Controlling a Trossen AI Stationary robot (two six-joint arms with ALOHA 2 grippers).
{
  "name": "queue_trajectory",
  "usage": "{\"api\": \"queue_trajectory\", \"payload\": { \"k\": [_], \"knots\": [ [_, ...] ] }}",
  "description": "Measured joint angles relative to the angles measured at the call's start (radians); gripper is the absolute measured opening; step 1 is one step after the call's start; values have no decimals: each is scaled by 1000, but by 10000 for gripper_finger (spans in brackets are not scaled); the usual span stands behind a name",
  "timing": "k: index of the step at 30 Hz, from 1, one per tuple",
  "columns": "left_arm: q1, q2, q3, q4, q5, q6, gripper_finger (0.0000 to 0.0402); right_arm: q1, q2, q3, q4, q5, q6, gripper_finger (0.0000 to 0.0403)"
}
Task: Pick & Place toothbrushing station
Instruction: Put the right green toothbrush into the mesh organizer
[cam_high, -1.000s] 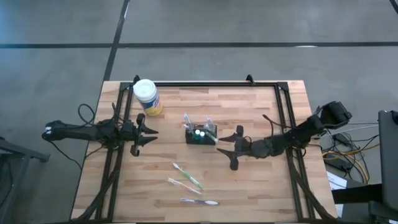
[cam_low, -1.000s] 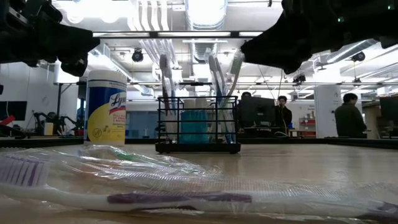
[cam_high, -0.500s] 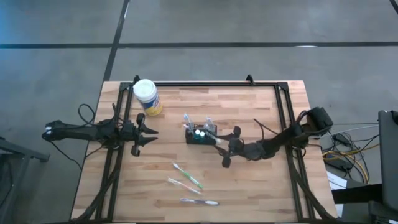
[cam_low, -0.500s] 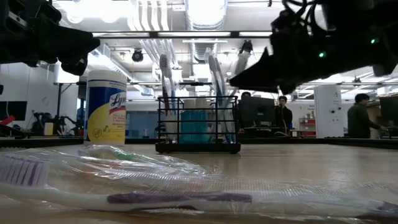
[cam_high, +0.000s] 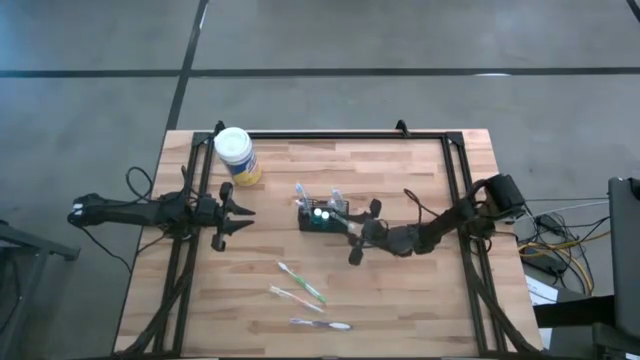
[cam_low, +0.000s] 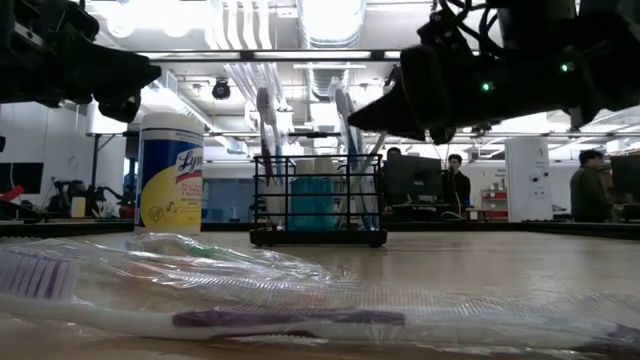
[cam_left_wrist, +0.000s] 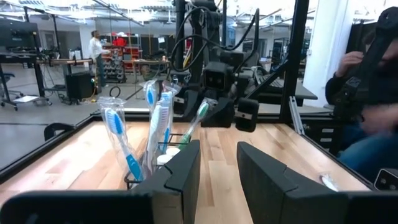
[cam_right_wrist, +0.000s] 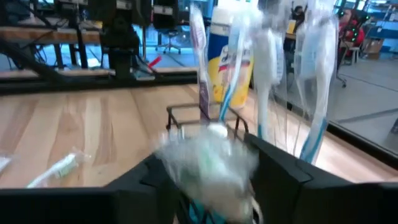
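The black slotted caddy (cam_high: 322, 217) stands on its base mid-table with several wrapped toothbrushes upright in it; it also shows in the low view (cam_low: 318, 200). One green toothbrush (cam_left_wrist: 198, 118) leans out of it toward the table's right. My right gripper (cam_high: 358, 233) is partly open just right of the caddy. Its fingers stand on either side of that toothbrush's wrapped head (cam_right_wrist: 208, 158). My left gripper (cam_high: 243, 216) is open and empty, waiting left of the caddy. My right gripper comes level from the table's right, and the leaning toothbrush's wrapped head (cam_right_wrist: 208, 158) lies in the gap between its open fingers. I cannot tell whether either finger touches it.
A white-capped, yellow-labelled round jar (cam_high: 238, 155) stands at the far left. Three loose wrapped toothbrushes (cam_high: 300, 282) lie on the wood nearer the table's near edge. A black frame (cam_high: 330, 134) runs around the table. People show in the room beyond.
My right gripper has gone toward the table's left, close up to the caddy, closing partway, and the leaning toothbrush's head now lies between its fingers. The caddy has stayed where it was.
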Motion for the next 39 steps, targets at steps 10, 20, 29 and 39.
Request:
{"api": "queue_trajectory", "payload": {
  "k": [10, 20, 29, 39],
  "knots": [
    [0, 0, 0, -7, 0, 1, 110, -1, -132, 65, -330, -8, 30, 31],
    [0, 0, 0, -6, 0, 1, 110, -26, -265, 372, -1064, -61, 101, 31],
    [0, 0, 0, -1, 3, -4, 110, -148, -222, 612, -1418, -323, 88, 29],
    [0, 0, -1, -17, 4, -6, 110, -189, -36, 766, -1528, -425, 50, 16]
  ]
}}
